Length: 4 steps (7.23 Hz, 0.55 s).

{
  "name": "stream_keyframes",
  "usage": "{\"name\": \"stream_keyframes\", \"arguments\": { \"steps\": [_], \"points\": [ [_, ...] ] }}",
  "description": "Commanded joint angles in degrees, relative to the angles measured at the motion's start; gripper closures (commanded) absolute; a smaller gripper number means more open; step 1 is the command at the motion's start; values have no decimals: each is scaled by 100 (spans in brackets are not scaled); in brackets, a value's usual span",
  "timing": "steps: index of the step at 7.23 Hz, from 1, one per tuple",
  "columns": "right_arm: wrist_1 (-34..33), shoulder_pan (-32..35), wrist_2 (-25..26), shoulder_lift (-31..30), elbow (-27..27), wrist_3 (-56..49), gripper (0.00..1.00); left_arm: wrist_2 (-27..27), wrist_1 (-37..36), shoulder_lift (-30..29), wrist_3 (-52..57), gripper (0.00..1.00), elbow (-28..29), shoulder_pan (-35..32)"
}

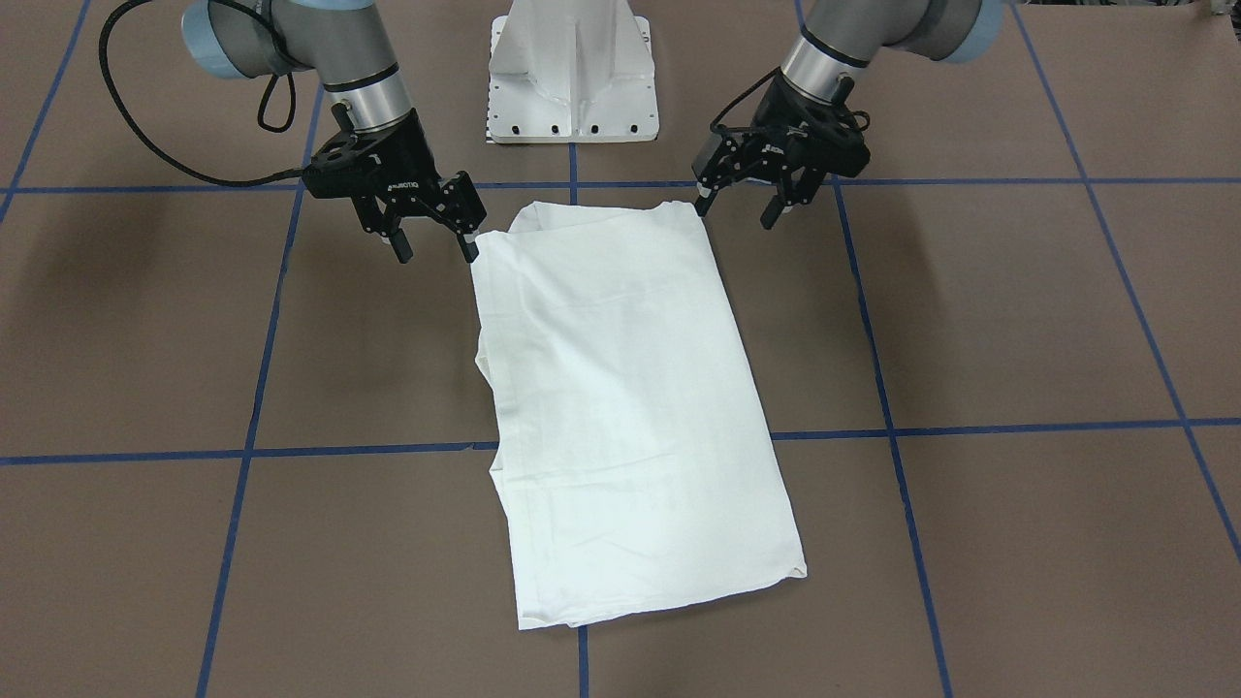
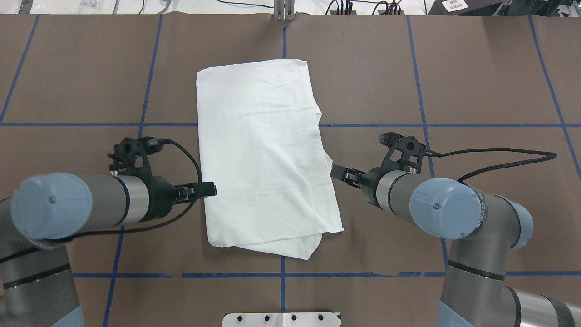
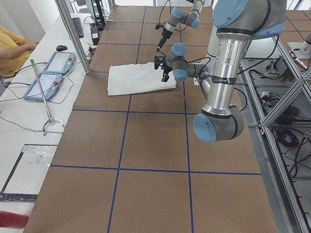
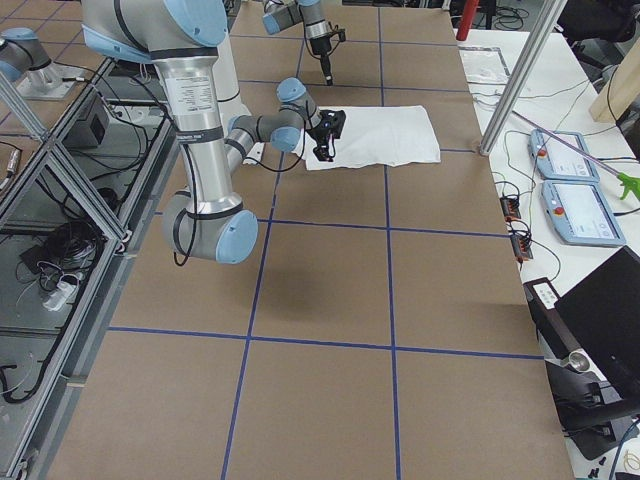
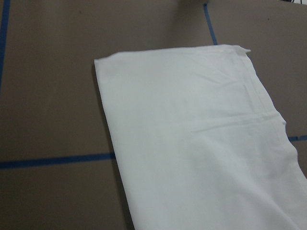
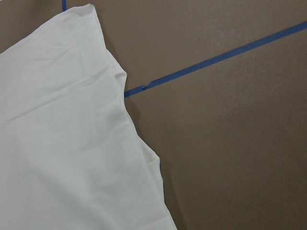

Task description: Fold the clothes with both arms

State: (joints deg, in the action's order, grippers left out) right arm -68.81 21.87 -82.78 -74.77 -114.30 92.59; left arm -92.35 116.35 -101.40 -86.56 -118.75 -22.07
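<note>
T-shirt layers may splay if the left gripper and right gripper, both spread-jawed, pinch only the top ply.

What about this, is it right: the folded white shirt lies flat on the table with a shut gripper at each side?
Not quite: both grippers are open. The front-facing view shows the left gripper and the right gripper with jaws spread apart. The folded white shirt does lie flat on the table, a gripper at each side.
</note>
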Motion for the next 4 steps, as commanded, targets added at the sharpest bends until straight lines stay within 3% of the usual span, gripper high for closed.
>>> {"name": "stream_keyframes", "arguments": {
  "steps": [1, 4],
  "points": [
    [61, 1, 16, -21, 4, -4, 0, 620, 45, -63, -930, 0, 446, 728],
    [52, 1, 34, -38, 13, 14, 0, 639, 617, -134, -1030, 1, 889, 827]
  ]
}}
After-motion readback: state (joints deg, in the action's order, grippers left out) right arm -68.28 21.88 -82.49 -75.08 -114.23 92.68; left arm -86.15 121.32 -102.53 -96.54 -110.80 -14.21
